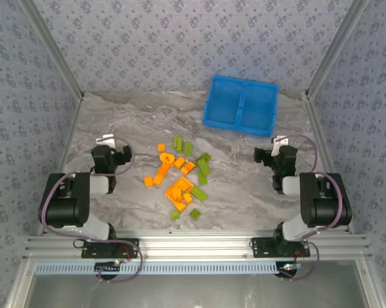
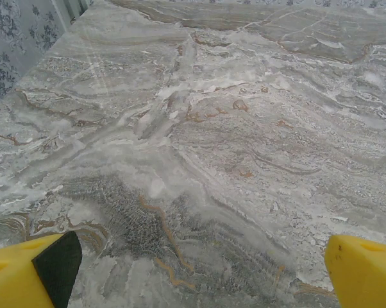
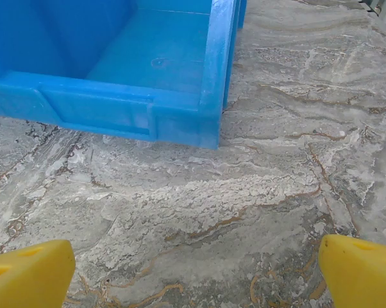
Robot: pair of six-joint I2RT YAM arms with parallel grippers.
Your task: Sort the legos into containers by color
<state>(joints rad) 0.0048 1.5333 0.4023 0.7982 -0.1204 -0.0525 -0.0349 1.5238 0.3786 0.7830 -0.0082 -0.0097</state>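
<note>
The legos [image 1: 180,179] lie in a loose heap at the middle of the marble table, orange and lime green bricks mixed. A larger flat orange plate [image 1: 179,188] sits among them, with green bricks [image 1: 204,167] mostly on the heap's right and far side. The containers are two compartments of a blue bin [image 1: 241,104] at the far right; both look bare, and its near corner [image 3: 116,106] fills the top left of the right wrist view. My left gripper [image 1: 109,154] [image 2: 199,276] rests left of the heap, open over bare marble. My right gripper [image 1: 276,157] [image 3: 196,276] is open, just short of the bin.
Patterned walls and metal frame posts [image 1: 55,54] close in the table on the left, right and far sides. The arm bases are bolted to a rail [image 1: 193,247] at the near edge. Bare marble [image 1: 238,186] lies between the heap and the right arm.
</note>
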